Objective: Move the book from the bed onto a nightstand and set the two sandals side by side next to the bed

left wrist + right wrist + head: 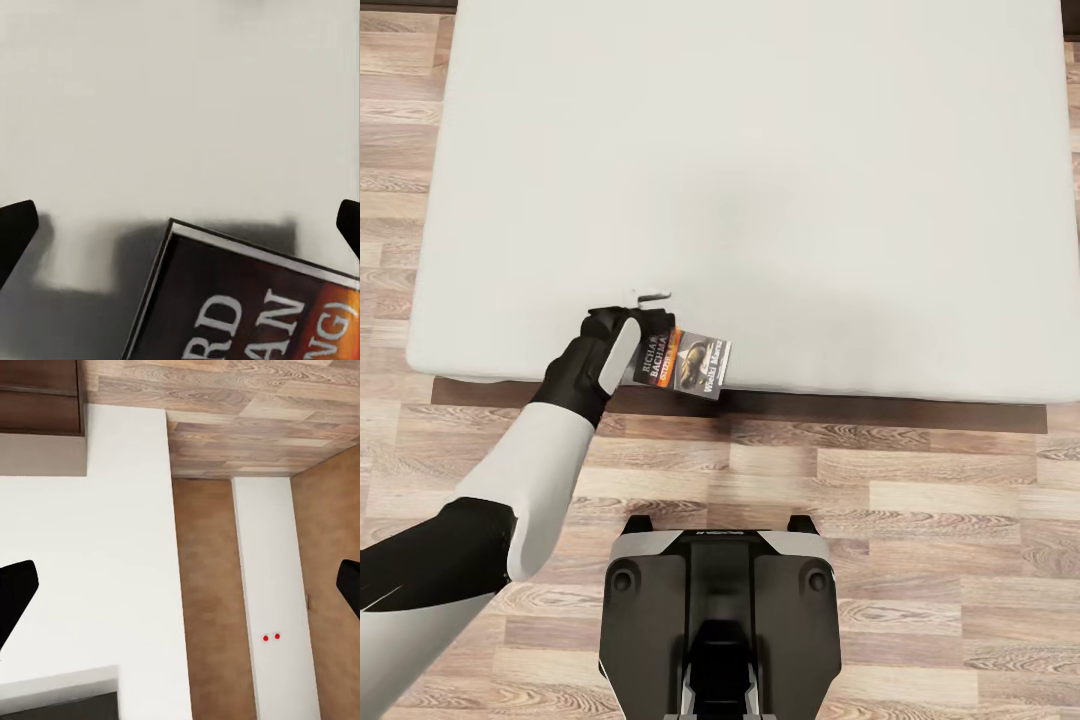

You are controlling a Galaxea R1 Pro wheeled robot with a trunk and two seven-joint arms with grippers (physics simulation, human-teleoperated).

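The book lies flat on the bed, at the near edge of the off-white mattress, dark cover up with an orange band. My left gripper hangs over the mattress just beyond the book's left end. In the left wrist view the book fills the lower part, and the left gripper is open, with its dark fingertips wide apart over the mattress. My right gripper is open with nothing between its fingers. The sandals and the nightstand are out of view.
The bed's dark wood frame runs along the near side above the wood-plank floor. My base stands close to it. The right wrist view takes in white wall, a brown panel and plank floor.
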